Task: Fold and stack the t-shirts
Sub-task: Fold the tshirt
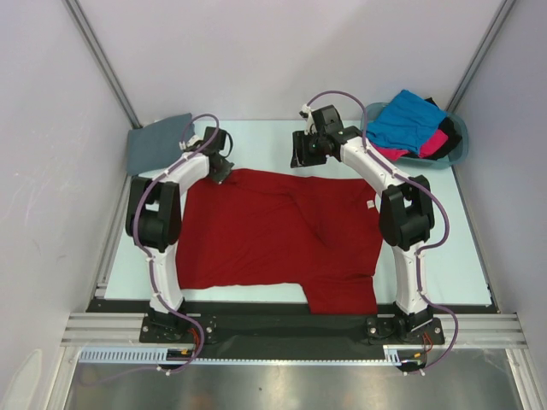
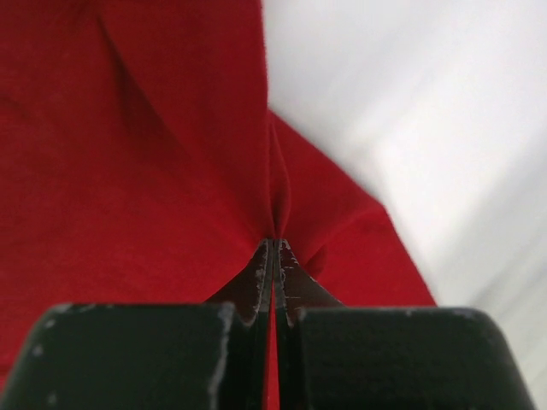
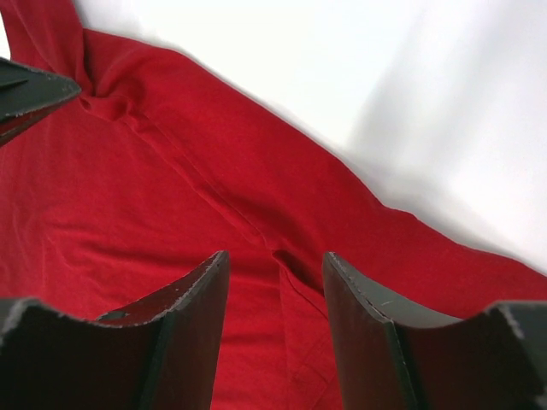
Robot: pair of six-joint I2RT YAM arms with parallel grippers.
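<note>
First, from the top view, a red t-shirt [image 1: 273, 231] is seen spread out on the pale table [image 1: 461, 256], between the two arms. Some creases are seen in the cloth, and one part of it reaches the near edge of the table. The left gripper [image 1: 220, 166] is placed at the far left corner of the red t-shirt. The right gripper [image 1: 301, 155] is held at the far edge of the same shirt, near its middle. A grey t-shirt [image 1: 158, 141] is laid folded at the far left corner of the table. A teal basket [image 1: 459, 147] is set at the far right corner. A blue t-shirt [image 1: 408, 120] is piled on top in it, with a pink t-shirt [image 1: 434, 141] and a black t-shirt [image 1: 446, 147] tucked under and beside it.

Next, from the left wrist view, the jaws of the left gripper are seen pressed together. A fold of the red cloth is pinched between their tips, right at the edge of the shirt. The bare table is seen to the right.

Last, from the right wrist view, the jaws of the right gripper are seen held apart, with nothing between them. Red cloth is spread below them, and a seam is seen running across it. The tip of the left gripper is seen at the top left, with red cloth bunched against it.
</note>
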